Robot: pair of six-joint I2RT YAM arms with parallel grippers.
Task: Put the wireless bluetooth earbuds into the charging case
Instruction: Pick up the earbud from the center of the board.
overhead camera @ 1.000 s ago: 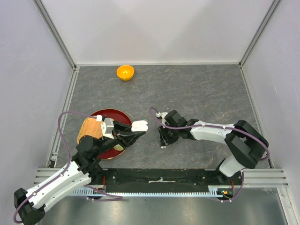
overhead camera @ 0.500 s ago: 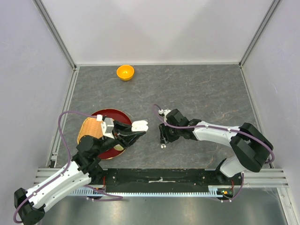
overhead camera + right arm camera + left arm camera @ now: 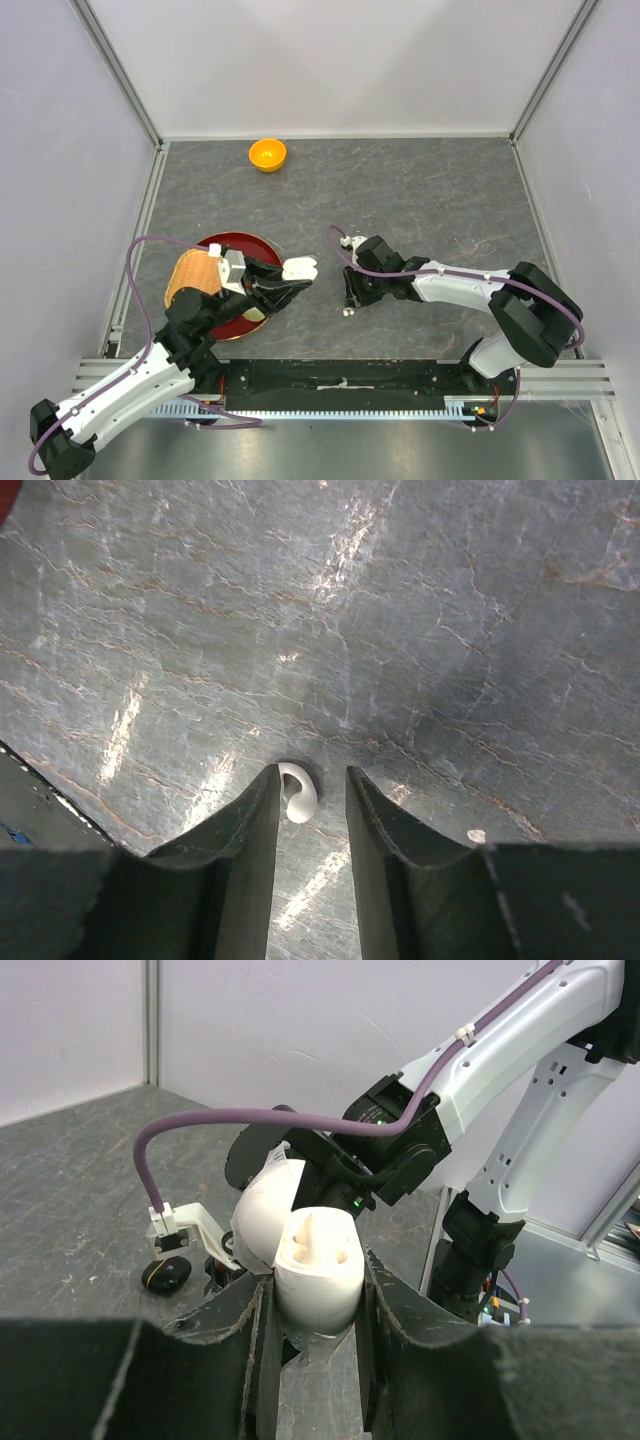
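near the middle of the grey table (image 3: 430,190), top view: left gripper (image 3: 290,281), arm from 7 o'clock, jaws drawn narrow and clamped on the white charging case (image 3: 298,268). holds it upright in the left wrist view, two sockets facing up, lid (image 3: 262,1222) swung open and leaning toward 10 o'clock. at 3 o'clock of the case, near but not touching: right gripper (image 3: 348,300), arm from 4 o'clock, pointing down at the table. between its fingers (image 3: 245,830), partly spread: one white earbud (image 3: 297,792), flat on the table, resting against the finger at 9 o'clock, clear gap to the finger at 3 o'clock; flanked, not pinched. at 9 o'clock of the left gripper: red plate (image 3: 225,240), woven tan dish (image 3: 188,278) on its 9 o'clock half. at the table's 12 o'clock edge: orange bowl (image 3: 267,154). left wrist view, 9 o'clock of the case, above the table: the right arm's small black wrist camera.
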